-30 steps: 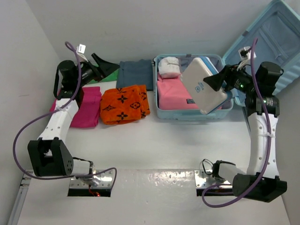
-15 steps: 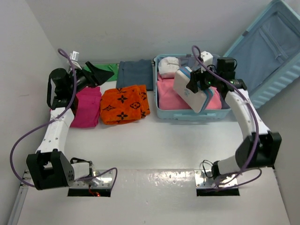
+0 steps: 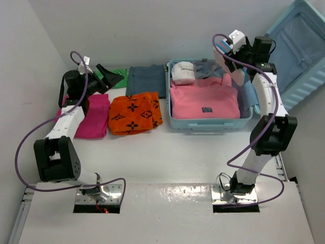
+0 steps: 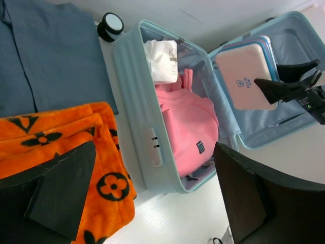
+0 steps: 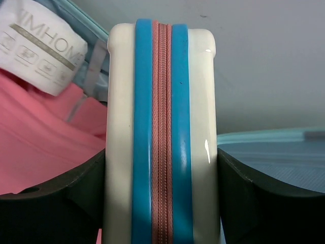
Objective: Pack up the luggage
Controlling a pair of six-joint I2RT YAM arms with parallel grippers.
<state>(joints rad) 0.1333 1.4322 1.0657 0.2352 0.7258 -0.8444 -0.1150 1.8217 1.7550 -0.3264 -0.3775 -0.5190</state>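
Swung away since half a second ago, from over the middle of the luggage (image 3: 208,123) to its far right corner, close to the raised lid. Grips the white zip pouch (image 5: 160,132) in the clenched right claw (image 3: 232,51), one finger on each flat face, zip edge toward the wrist camera. Leaves the pink garment (image 3: 203,99) fully uncovered, with the white bundle (image 3: 183,72) behind it in the far left corner. Means, probably, no packing of the pouch yet: held in the air, not laid inside. Stands open on the desk (image 3: 167,152), this luggage, at the far right side. Shows the left claw (image 3: 112,76) released and without load at the far left, with the orange towel (image 3: 134,112) and the grey-blue garment (image 3: 146,80) outside the case.
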